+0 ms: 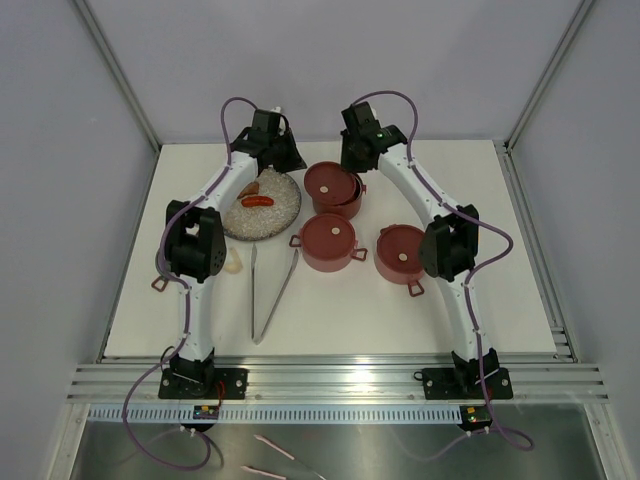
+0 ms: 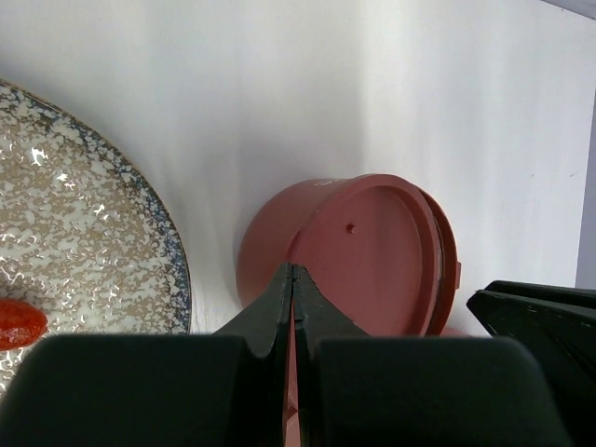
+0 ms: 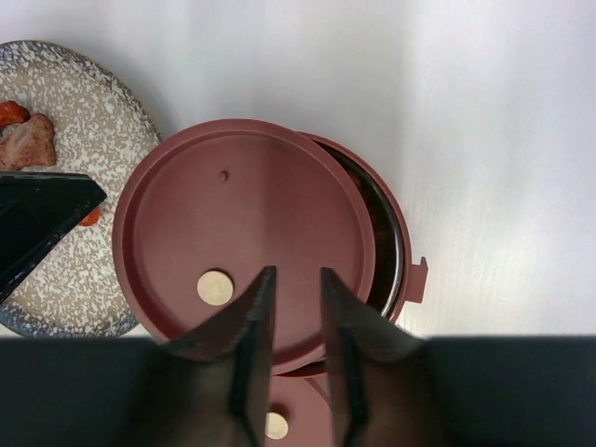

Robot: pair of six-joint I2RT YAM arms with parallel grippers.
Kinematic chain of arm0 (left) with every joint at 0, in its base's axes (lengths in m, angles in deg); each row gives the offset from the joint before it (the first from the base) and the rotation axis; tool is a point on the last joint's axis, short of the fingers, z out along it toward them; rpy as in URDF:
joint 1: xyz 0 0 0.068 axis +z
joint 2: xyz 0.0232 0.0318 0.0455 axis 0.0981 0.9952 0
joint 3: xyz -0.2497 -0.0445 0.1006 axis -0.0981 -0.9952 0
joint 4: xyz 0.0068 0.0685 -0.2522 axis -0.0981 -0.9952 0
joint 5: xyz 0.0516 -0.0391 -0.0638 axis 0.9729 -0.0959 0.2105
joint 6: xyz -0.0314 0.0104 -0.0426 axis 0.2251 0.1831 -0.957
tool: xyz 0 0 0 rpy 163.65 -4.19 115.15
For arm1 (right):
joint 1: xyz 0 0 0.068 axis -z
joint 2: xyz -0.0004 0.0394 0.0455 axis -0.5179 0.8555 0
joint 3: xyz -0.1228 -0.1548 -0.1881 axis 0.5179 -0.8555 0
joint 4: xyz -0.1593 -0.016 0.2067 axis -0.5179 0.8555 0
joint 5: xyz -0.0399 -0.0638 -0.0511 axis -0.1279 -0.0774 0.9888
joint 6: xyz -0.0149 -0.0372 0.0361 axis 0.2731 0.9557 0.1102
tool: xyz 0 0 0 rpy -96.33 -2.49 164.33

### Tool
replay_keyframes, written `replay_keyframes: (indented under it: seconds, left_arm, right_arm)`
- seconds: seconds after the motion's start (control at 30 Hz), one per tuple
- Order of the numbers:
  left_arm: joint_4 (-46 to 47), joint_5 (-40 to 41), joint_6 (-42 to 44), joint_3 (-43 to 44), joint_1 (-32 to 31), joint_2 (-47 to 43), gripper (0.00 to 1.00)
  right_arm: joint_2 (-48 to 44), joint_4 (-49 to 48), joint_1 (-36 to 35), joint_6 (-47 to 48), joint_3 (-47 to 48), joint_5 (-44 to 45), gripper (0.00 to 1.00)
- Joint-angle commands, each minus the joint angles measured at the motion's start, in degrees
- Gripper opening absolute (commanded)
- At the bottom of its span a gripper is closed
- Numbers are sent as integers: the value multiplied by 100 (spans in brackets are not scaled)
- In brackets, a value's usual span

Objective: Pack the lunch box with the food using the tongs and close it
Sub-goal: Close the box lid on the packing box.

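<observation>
Left of the right gripper (image 3: 294, 275), the speckled plate (image 3: 102, 121) carries the food (image 3: 33, 140). Directly beneath its parted, empty jaws, a lunch box tier (image 3: 384, 233) wears its lid (image 3: 242, 214) askew. The left gripper (image 2: 293, 272) is clenched on nothing. The tongs (image 1: 270, 290) lie nearer the arm bases than both grippers, untouched.

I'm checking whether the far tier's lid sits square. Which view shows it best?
Right wrist: it looks straight down on the lid, slid off-centre, baring the open tier along one edge. Left wrist shows it obliquely; the top view shows it small.
</observation>
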Motion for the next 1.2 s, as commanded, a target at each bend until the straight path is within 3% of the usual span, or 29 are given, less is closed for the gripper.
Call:
replay_keyframes:
  seconds: [0.0, 0.17, 0.63, 0.8, 0.9, 1.17]
  left_arm:
    - [262, -133, 43, 13, -17, -245, 0]
    - [146, -1, 157, -153, -17, -358, 0]
    - [147, -309, 87, -242, -148, -42, 0]
    - [59, -291, 148, -101, -263, 90, 0]
    - [41, -282, 139, -145, -254, 116, 0]
    - [33, -239, 175, -180, -263, 134, 0]
  right_arm:
    - [-263, -4, -64, 165, 359, 257, 36]
    - [-16, 278, -20, 201, 502, 442, 48]
    - [28, 357, 68, 130, 255, 337, 48]
    - [-25, 155, 33, 148, 141, 12, 24]
    - [45, 120, -29, 139, 220, -59, 16]
    - [326, 172, -248, 156, 728, -270, 11]
